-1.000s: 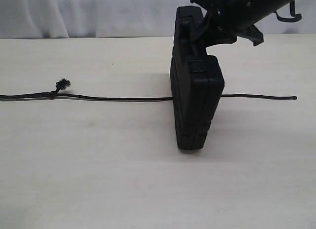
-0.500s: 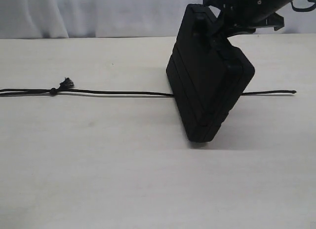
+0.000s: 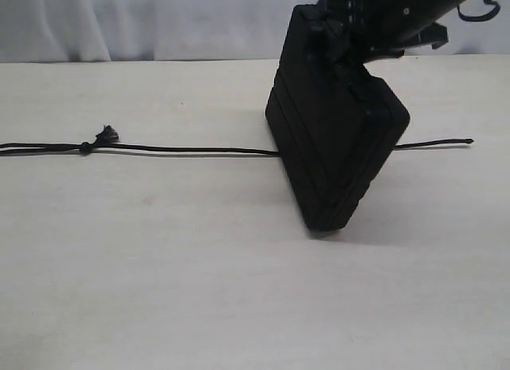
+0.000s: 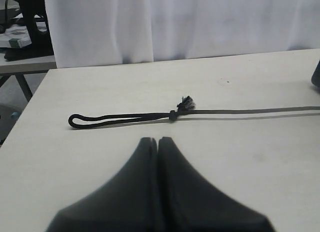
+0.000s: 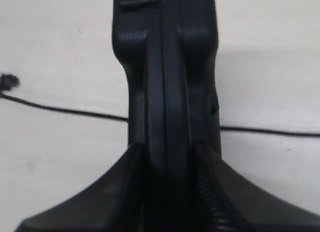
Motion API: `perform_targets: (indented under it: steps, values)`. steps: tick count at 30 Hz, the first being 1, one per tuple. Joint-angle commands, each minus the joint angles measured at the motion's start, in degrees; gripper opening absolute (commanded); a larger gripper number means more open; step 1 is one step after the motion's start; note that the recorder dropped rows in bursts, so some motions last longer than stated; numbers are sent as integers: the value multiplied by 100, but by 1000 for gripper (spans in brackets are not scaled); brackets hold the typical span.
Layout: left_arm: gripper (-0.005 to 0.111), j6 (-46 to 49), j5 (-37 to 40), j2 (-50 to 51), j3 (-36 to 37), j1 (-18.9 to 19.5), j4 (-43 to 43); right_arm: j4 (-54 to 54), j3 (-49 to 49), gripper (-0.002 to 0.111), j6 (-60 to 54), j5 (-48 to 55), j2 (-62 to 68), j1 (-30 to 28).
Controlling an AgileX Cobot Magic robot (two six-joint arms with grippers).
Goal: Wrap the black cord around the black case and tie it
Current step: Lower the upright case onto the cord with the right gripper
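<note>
The black case (image 3: 335,155) stands on edge, tipped right, over the black cord (image 3: 191,150) lying left-to-right on the surface (image 3: 199,290); the right gripper (image 5: 167,157) clasps the case's top in its jaws, and the left gripper (image 4: 157,142), jaws closed on nothing, is nearer the cord's knotted left run.

Looks like a lab test bench: bare pale table (image 3: 159,290) under the left gripper (image 4: 157,140), white curtain (image 4: 175,22) hung beyond it, a cluttered side desk (image 4: 27,64) past the table's edge.
</note>
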Motion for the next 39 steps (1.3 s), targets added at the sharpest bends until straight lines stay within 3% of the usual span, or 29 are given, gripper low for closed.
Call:
perform_targets:
  steps: [1,39]
  values:
    - [0,-2,-76,-14,21,-19,0,-196,175,33,-109,426,299,51]
    - [0,-2,-76,-14,21,-19,0,-153,115,33,-109,-113,-308,51]
